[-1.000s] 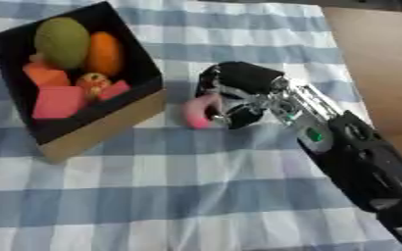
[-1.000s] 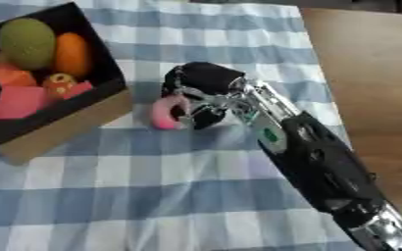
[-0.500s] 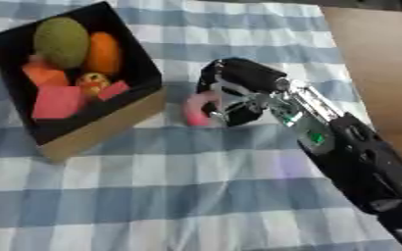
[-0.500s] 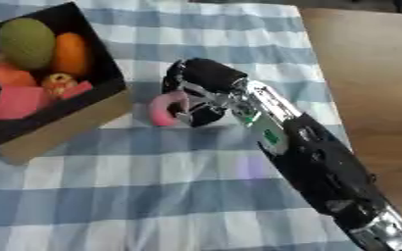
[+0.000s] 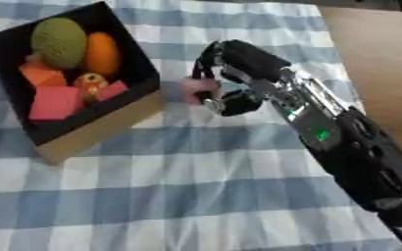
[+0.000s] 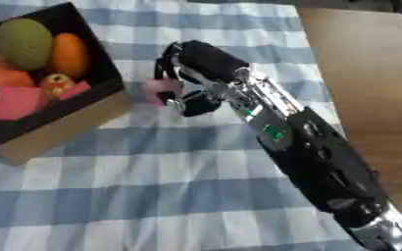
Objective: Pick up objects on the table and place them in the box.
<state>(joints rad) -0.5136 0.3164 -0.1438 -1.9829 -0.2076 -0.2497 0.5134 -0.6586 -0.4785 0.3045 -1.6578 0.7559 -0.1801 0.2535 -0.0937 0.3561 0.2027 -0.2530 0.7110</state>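
Checked tablecloth (image 5: 196, 196) covered the table. Right hand (image 5: 238, 73) curled around 1 pink object (image 5: 197, 88), just beside the box (image 5: 101, 130). Risk: object slipping out or clipping the box wall.

blue-and-white checked tablecloth (image 5: 153, 196), bare wooden tabletop (image 6: 367, 73) — at right

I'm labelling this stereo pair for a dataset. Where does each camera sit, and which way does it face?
Left eye view: in the head, looking down at the checked tablecloth; the right arm enters from lower right, its robot hand curled round a pink object beside the box.
Right eye view: same head, set slightly rightward, same downward aim and same arm.
Shared: box, pink object, hand, cloth.
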